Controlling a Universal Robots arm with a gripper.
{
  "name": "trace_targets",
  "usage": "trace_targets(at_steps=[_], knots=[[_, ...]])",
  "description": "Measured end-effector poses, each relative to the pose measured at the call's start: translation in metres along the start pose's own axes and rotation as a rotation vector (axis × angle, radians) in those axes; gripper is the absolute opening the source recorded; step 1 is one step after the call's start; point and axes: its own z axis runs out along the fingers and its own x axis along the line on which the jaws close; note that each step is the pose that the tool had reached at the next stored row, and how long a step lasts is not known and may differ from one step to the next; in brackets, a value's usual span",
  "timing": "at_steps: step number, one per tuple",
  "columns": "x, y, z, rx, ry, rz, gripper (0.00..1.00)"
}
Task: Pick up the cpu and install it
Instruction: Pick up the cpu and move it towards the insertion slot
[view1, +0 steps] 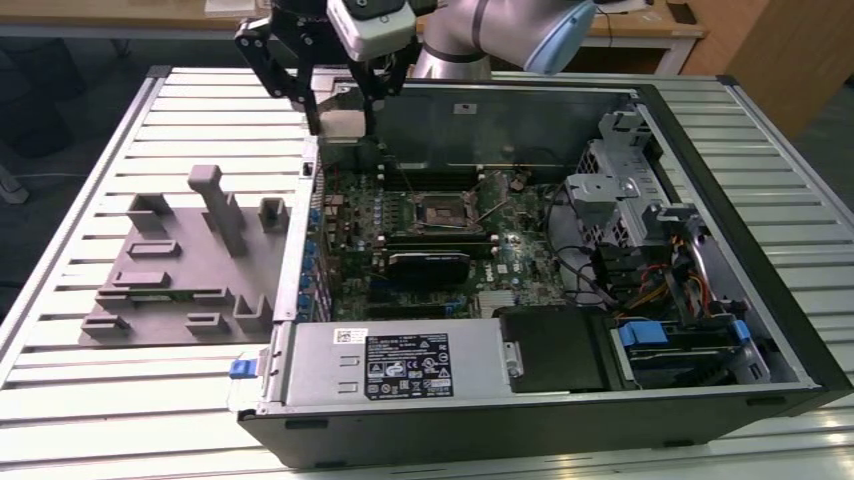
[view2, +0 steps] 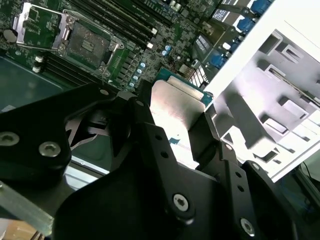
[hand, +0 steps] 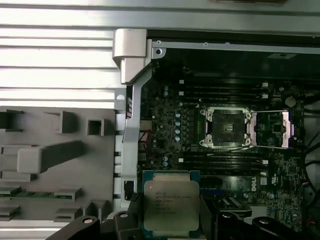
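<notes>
Your claw (hand: 171, 223) is clamped tight on the chip (hand: 171, 202). The chip hangs well apart from the open socket (hand: 225, 127), out by the case (hand: 132, 115) edge.

Power supply label (view1: 407, 366), cpu (hand: 171, 205) print, unreadable

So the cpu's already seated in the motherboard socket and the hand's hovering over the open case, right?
No. The cpu is gripped in the hand, not seated; the first wrist view shows the socket open and empty. The hand does hover over the open case.
</notes>
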Motion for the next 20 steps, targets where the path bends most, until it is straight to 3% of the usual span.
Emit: trace_targets(at_steps=[13,20], knots=[[-0.0155,0.0015,0.0171,0.0001,0.0001,0.000,0.54],[-0.0273,0.0031,0.0257,0.0000,0.0001,0.000,0.54]])
